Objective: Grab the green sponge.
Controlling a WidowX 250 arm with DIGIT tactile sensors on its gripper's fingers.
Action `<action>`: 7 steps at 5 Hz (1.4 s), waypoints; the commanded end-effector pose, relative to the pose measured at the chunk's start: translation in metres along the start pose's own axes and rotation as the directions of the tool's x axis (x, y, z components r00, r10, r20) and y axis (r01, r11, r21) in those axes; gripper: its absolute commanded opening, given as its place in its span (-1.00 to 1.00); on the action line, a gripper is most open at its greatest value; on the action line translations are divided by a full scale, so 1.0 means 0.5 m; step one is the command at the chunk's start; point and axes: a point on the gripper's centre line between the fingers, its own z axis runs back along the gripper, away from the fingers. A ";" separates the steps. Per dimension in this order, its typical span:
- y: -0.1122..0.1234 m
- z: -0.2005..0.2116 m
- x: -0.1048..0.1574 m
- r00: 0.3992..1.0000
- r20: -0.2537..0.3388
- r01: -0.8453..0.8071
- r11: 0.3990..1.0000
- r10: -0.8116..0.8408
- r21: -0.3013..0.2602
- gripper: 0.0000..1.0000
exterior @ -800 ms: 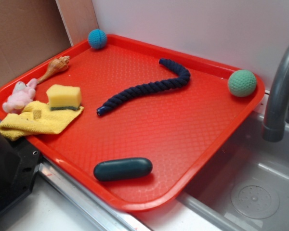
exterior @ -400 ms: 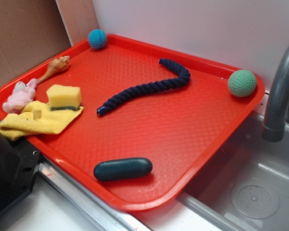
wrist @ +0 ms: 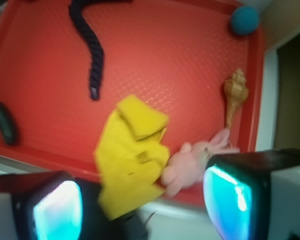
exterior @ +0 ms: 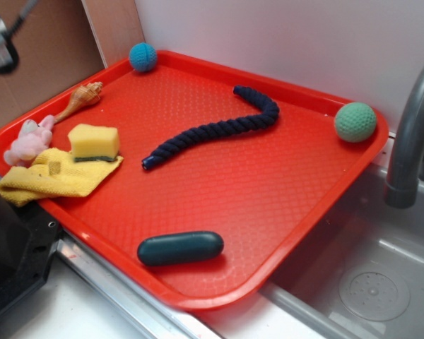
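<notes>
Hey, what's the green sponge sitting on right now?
The green sponge rests partly on the yellow cloth, which lies on the red tray. Whether cloth or bare tray lies under its far part is hidden by the sponge itself.

Legible text, labels, brands, numbers, signs: none found in either view.

Surfaces checked: the red textured plastic tray [exterior: 268,191] carries only a moulded diamond pattern, no lettering. The small yellow foam block sponge with dark green scouring layer [exterior: 94,143] shows no print. The flat yellow cloth [exterior: 53,176] has a small square patch resembling a tag, too small and blurred to read. The dark teal oblong capsule-shaped object [exterior: 180,248] is unmarked on its visible face.
</notes>
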 end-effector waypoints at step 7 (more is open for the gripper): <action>-0.062 -0.189 -0.012 0.995 -0.103 -0.010 0.999 0.006 -0.032 -1.00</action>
